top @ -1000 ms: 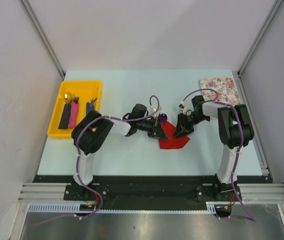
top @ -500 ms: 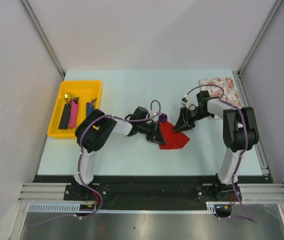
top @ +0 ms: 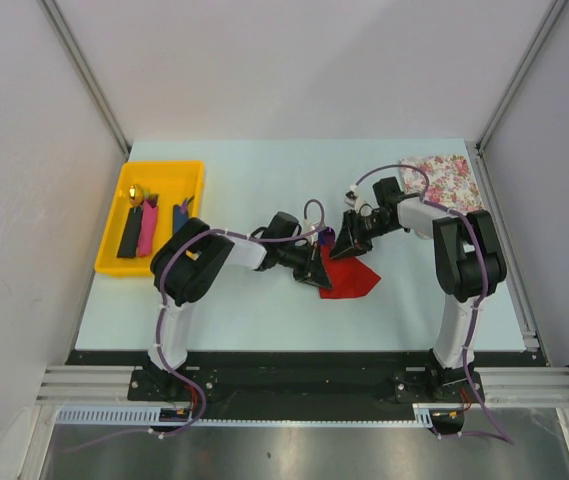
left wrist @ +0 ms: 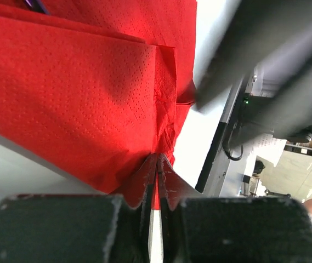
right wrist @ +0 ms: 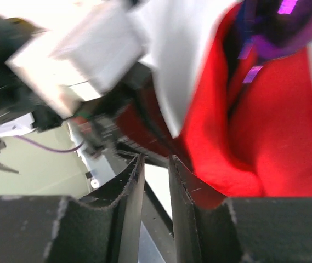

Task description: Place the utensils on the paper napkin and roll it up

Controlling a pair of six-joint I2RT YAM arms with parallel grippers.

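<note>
The paper napkin [top: 356, 281] lies rumpled and partly folded at the middle of the counter [top: 254, 170], between the two arms. The left pincer [left wrist: 157, 159] is clamped on its left edge, a pinch of red paper caught between the closed tips. The right pincer [right wrist: 153, 164] hangs over the napkin's far edge, its tips a narrow gap apart with nothing between them. It is just beside the purple-handled utensil [top: 326, 237], whose long axis I cannot tell. The other utensils [top: 147, 228] lie in the yellow tray [top: 164, 170], well apart to the left and nearer the left arm. The right arm looks better placed to flatten the sheet. Bare counter lies on its far and near sides, and the flowered sheet [top: 442, 178] is well clear.
</note>
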